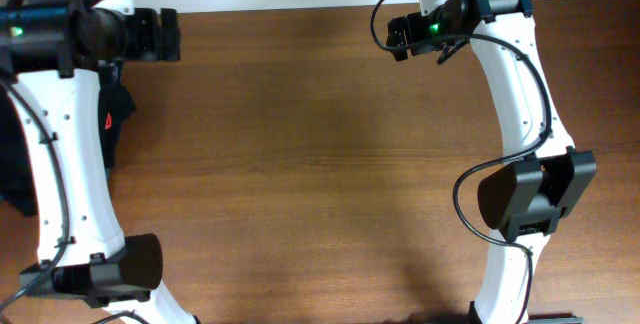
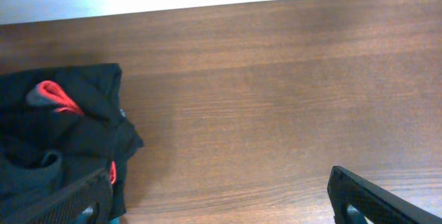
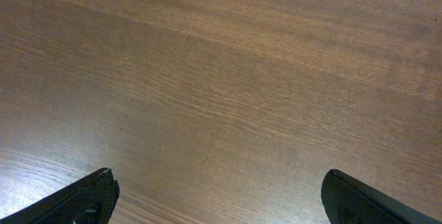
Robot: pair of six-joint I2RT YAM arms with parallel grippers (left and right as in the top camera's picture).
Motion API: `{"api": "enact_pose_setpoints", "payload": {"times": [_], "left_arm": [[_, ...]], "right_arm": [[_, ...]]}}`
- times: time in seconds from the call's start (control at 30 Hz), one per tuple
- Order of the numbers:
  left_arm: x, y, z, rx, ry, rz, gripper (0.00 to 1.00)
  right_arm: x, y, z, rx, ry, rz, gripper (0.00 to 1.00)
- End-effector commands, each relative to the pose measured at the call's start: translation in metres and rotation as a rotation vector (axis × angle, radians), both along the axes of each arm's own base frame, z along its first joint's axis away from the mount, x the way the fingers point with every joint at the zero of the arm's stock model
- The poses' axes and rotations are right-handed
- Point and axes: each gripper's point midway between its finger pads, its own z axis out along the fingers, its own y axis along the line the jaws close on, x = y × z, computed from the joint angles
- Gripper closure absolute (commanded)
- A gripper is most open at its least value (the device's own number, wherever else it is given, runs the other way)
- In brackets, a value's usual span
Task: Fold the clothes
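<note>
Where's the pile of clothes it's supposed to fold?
The clothes lie in a crumpled black heap at the left edge of the table, partly hidden beneath the left arm in the overhead view.

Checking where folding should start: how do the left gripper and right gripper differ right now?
The left gripper has the crumpled black clothes by one finger; the right gripper sees only wooden table. The left gripper is at the table's left end, the right gripper right of centre. Both are open and empty.
</note>
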Motion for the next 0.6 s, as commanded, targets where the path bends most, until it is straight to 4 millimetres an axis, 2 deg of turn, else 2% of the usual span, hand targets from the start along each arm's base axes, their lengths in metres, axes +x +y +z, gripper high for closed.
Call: {"api": "enact_pose_setpoints", "payload": {"times": [0.0, 0.13, 0.3, 0.37, 0.57], "left_arm": [[0.010, -0.011, 0.000, 0.017, -0.022, -0.048, 0.01], [0.003, -0.009, -0.009, 0.021, 0.024, -0.048, 0.01], [-0.006, -0.009, -0.016, 0.017, 0.074, -0.048, 0.01], [-0.014, -0.009, -0.022, 0.015, 0.112, -0.048, 0.01], [-0.021, -0.011, -0.038, 0.001, 0.179, -0.047, 0.01]], "right_arm": [[-0.004, -0.004, 0.015, 0.002, -0.018, -0.005, 0.01], [-0.021, -0.016, 0.033, 0.001, -0.007, -0.025, 0.01], [-0.047, -0.035, 0.087, 0.001, -0.099, -0.064, 0.01], [-0.063, -0.050, 0.108, -0.030, -0.129, -0.101, 0.01], [-0.106, -0.072, 0.146, -0.052, -0.172, -0.176, 0.01]]}}
